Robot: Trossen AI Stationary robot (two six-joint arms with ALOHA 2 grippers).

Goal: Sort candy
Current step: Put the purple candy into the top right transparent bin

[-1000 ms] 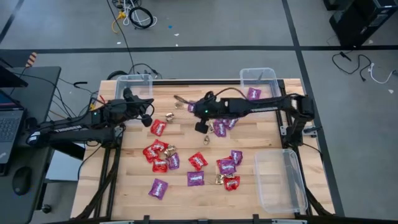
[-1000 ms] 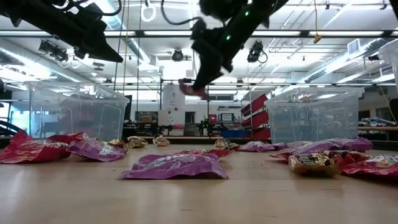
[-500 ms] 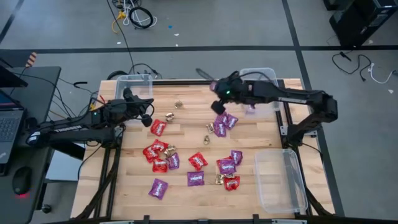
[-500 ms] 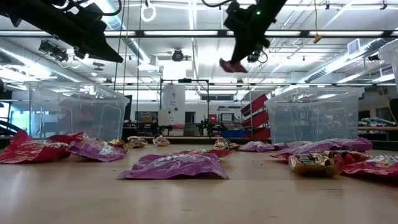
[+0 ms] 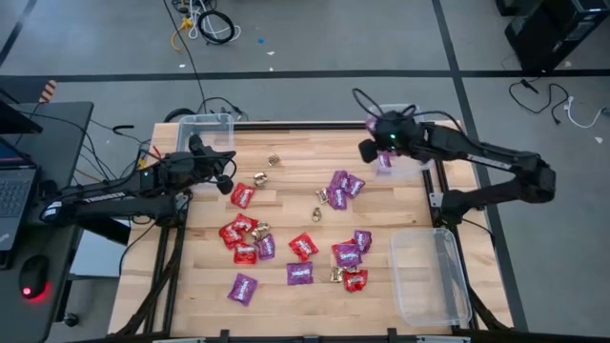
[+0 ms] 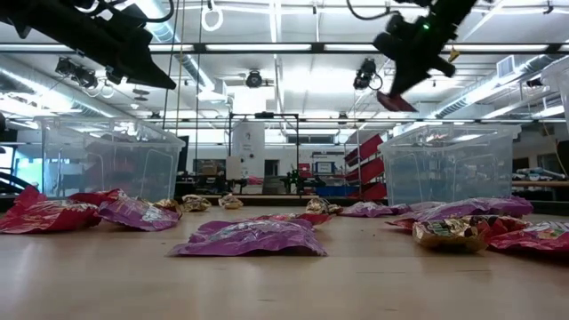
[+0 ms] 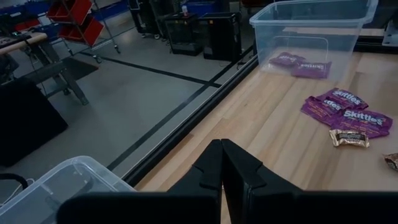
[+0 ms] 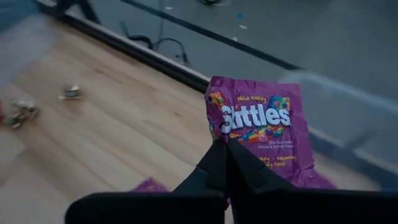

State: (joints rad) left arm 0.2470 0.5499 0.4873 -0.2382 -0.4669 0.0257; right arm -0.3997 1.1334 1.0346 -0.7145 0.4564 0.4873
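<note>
Candy: a purple packet hangs pinched by one edge in the right claw, beside the two o'clock bin; released early, it drops onto the worktop.

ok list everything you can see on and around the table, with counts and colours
purple packets: about ten, purple, scattered mid-table; two more in the far right bin; one held
red packets: about six, red, mostly left of centre
gold pieces: several, gold foil, among the packets
clear bins: three, clear plastic; far left corner, far right corner, near right edge
table: one, light wood
laptop and mouse: dark, on a desk to the left
left gripper: shut, empty, beside the far left bin
right gripper: shut on a purple packet, by the far right bin
</note>
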